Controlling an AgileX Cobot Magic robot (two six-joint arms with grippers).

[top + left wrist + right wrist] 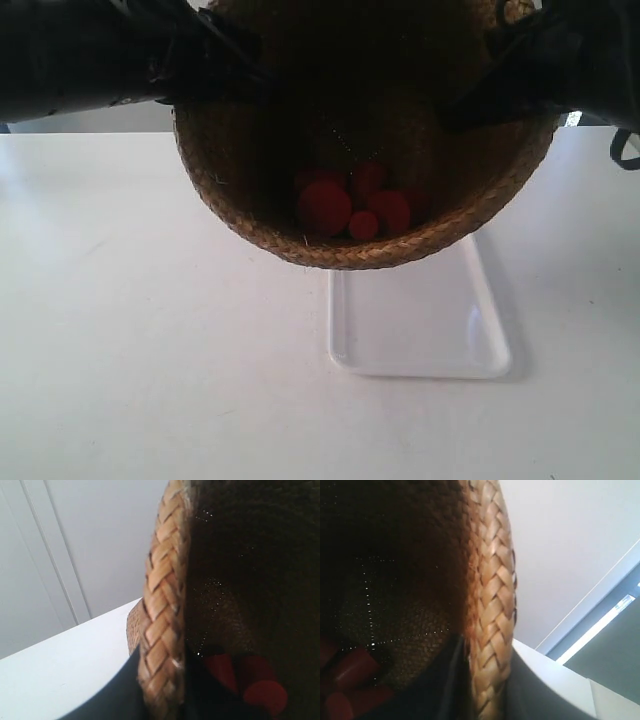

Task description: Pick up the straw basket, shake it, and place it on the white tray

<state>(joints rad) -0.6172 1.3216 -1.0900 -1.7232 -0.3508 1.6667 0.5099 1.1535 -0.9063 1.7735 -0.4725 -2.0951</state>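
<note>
In the exterior view the straw basket hangs at top centre, mouth tipped forward with red cylinders inside, and the white tray lies just below it, lower right of centre. In the left wrist view the left gripper is clamped across the basket's tan braided rim, 1 jaw on each side. In the right wrist view the right gripper pinches the rim likewise.

Open table stretches on both sides of the tray, whose near end lies free. The basket hides its far end. The arm at the exterior view's left and the arm at the exterior view's right flank the rim; red cylinders fill the bottom.
</note>
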